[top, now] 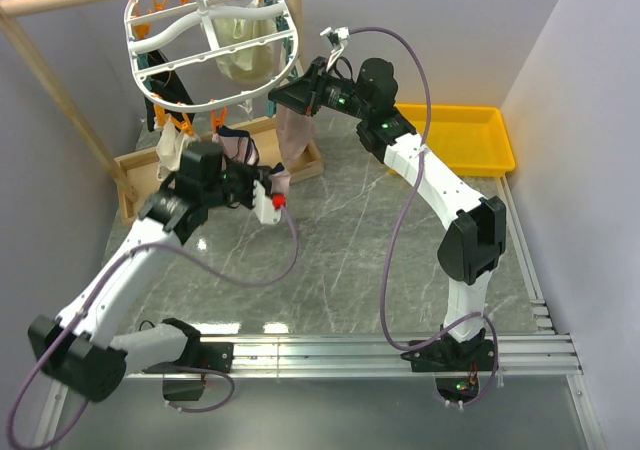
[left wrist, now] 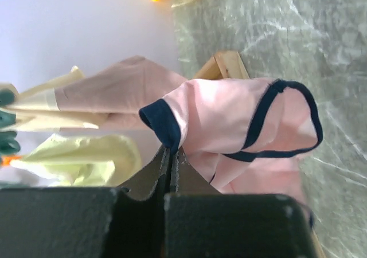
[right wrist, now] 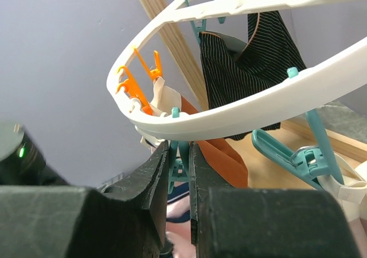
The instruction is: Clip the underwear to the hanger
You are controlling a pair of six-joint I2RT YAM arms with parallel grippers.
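The pale pink underwear [left wrist: 229,117] with navy trim hangs from my left gripper [left wrist: 171,150], which is shut on its navy edge. In the top view the underwear [top: 240,148] is held up below the hanger's front rim by the left gripper [top: 268,177]. The white oval hanger [top: 215,38] hangs from the wooden rod. My right gripper [top: 277,98] is at the hanger's right rim. In the right wrist view it [right wrist: 179,150] is shut on a teal clothespin [right wrist: 175,166] just under the white rim [right wrist: 229,116], with pink fabric showing below the jaws.
Cream garments [top: 245,55] and a black striped garment [right wrist: 241,57] hang on the hanger, with orange clothespins [right wrist: 137,74] and another teal clothespin [right wrist: 289,155]. A dusty pink garment [top: 296,135] hangs beside it. A wooden frame base [top: 135,185] stands at the back left, a yellow tray [top: 462,135] at the back right.
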